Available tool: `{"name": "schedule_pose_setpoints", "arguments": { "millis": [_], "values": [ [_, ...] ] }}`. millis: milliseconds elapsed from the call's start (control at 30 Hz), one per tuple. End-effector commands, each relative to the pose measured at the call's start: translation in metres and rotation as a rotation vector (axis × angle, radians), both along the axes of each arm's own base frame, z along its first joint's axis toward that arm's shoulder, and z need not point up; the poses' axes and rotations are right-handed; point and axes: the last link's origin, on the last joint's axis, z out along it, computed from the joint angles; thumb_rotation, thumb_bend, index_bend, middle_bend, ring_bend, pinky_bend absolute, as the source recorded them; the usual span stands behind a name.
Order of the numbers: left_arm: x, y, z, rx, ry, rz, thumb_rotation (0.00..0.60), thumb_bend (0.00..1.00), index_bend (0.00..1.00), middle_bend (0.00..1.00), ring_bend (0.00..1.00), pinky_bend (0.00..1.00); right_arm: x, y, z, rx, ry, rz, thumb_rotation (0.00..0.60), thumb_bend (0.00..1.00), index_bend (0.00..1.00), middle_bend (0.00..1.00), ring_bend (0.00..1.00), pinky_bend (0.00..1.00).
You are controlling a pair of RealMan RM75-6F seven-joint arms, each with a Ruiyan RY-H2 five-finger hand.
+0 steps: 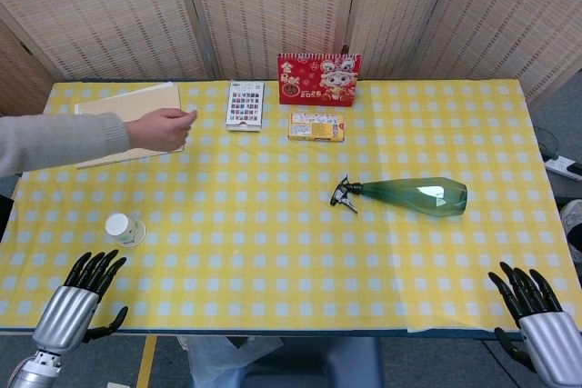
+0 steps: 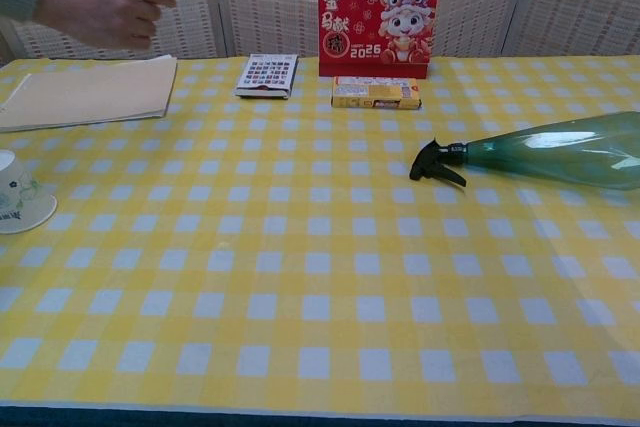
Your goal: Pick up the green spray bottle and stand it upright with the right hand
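Now — green spray bottle flat, nozzle left | right hand fingers spread, empty

We see the green spray bottle cut off by the chest view's right edge, the paper cup cut at its left edge; both robot hands sit outside that view entirely

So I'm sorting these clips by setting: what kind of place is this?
Probably an indoor staged test area, not a real home. A table under a yellow checked cloth stands before woven folding screens, with a mix of props: a green spray bottle lying down, a red desk calendar.
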Motion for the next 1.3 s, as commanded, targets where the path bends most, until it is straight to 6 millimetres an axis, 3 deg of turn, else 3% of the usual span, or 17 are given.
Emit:
{"name": "schedule_pose_setpoints", "arguments": {
  "millis": [33,133,267,467,667,867,1300],
  "values": [
    [0.0,0.0,0.0,0.001,0.0,0.0,0.336,0.45,0.0,0.06,0.07,0.03,0.0,-0.001,0.0,0.001,0.0,0.0,0.6,0.37,0.0,0.0,0.0,0.0],
    [-0.001,0.0,0.0,0.0,0.001,0.006,0.335,0.45,0.0,0.06,0.07,0.03,0.0,-0.002,-0.002,0.008,0.001,0.006,0.6,0.37,0.0,0.0,0.0,0.0],
    [-0.001,0.001,0.002,0.002,-0.011,0.008,0.335,0.45,0.0,0.06,0.07,0.03,0.009,-0.025,-0.012,0.069,0.027,0.047,0.6,0.37,0.0,0.0,0.0,0.0],
    [-0.003,0.002,0.004,0.002,-0.017,0.01,0.337,0.45,0.0,0.06,0.07,0.03,0.058,-0.1,-0.018,0.148,0.116,0.098,0.6,0.37,0.0,0.0,0.0,0.0],
    [-0.004,0.001,0.009,0.014,-0.038,0.014,0.334,0.45,0.0,0.06,0.07,0.03,0.089,-0.157,-0.03,0.169,0.196,0.072,0.6,0.37,0.0,0.0,0.0,0.0],
    [-0.004,0.001,0.011,0.007,-0.052,0.016,0.336,0.45,0.0,0.06,0.07,0.03,0.096,-0.209,-0.056,0.197,0.218,-0.009,0.6,0.37,0.0,0.0,0.0,0.0],
    [-0.009,0.003,0.021,0.022,-0.091,0.041,0.336,0.45,0.0,0.06,0.07,0.03,0.091,-0.272,-0.113,0.213,0.295,-0.118,0.6,0.37,0.0,0.05,0.01,0.0]
  ]
}}
